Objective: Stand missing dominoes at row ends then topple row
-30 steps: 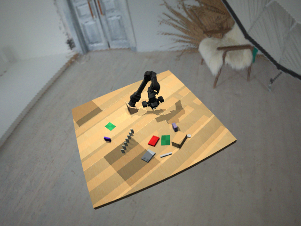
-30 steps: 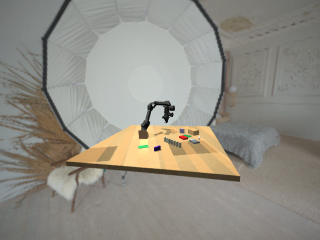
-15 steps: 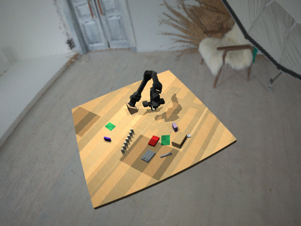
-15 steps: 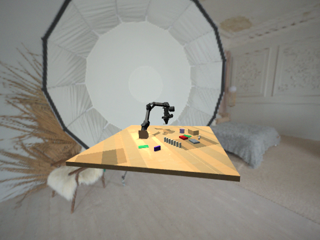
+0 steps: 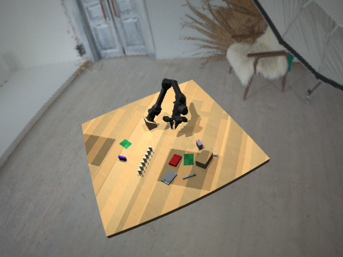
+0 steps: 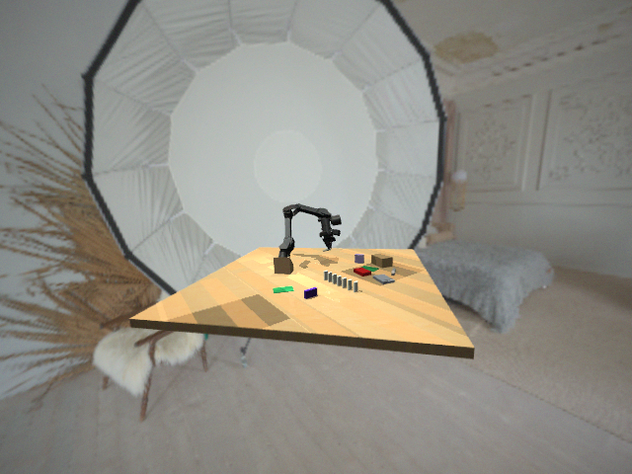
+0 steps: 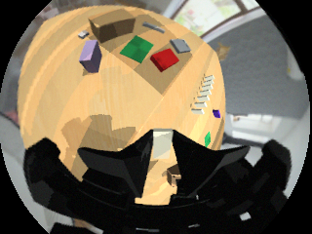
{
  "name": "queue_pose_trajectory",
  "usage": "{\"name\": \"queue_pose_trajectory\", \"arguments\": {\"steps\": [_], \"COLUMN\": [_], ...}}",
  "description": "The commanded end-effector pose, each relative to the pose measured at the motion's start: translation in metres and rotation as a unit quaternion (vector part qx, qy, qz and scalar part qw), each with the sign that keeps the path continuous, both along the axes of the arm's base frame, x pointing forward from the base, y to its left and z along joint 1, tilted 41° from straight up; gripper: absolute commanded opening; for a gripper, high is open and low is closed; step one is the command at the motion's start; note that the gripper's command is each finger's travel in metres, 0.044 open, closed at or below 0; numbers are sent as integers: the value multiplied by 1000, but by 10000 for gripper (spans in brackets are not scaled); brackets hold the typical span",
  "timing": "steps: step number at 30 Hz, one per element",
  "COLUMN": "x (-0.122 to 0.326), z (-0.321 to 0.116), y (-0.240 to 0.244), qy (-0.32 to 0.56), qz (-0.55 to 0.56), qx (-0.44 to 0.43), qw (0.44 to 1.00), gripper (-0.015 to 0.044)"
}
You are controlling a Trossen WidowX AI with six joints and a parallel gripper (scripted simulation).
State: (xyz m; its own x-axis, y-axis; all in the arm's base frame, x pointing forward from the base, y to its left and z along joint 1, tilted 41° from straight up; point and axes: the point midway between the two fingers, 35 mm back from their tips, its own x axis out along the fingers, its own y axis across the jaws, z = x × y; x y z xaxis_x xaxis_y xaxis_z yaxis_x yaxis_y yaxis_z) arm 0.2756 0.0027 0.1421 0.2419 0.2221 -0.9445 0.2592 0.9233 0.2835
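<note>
My gripper (image 5: 173, 127) (image 6: 327, 248) (image 7: 163, 132) is shut on a pale domino, whose off-white face (image 7: 163, 144) shows between the fingertips in the wrist view. It is held above the table, away from the row and nearer the arm's base. Several pale dominoes stand upright in one spaced row, including a domino (image 5: 140, 171) at the end farther from the arm in the top view and a domino (image 6: 355, 285) at the right end in the exterior view. In the wrist view, the row, with its nearest domino (image 7: 198, 111), is at the right. No standing domino looks tipped.
A dark purple block (image 5: 121, 158) (image 6: 310, 292) and green sheet (image 5: 125, 143) lie on one side of the row. Across it are a red block (image 5: 174, 160), another green sheet (image 5: 188, 159), grey slab (image 5: 168, 177), grey bar (image 5: 189, 176), brown box (image 5: 204, 159), lavender block (image 5: 199, 144) and small white object (image 5: 215, 154).
</note>
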Motion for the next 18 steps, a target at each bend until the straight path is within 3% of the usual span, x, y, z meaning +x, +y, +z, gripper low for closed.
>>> {"name": "queue_pose_trajectory", "arguments": {"steps": [1, 18], "x": [0, 10], "z": [-5, -8], "y": [1, 9], "qy": [-20, -170], "qz": [-8, -72], "qx": [-29, -134], "qw": [999, 974], "gripper": [107, 107]}}
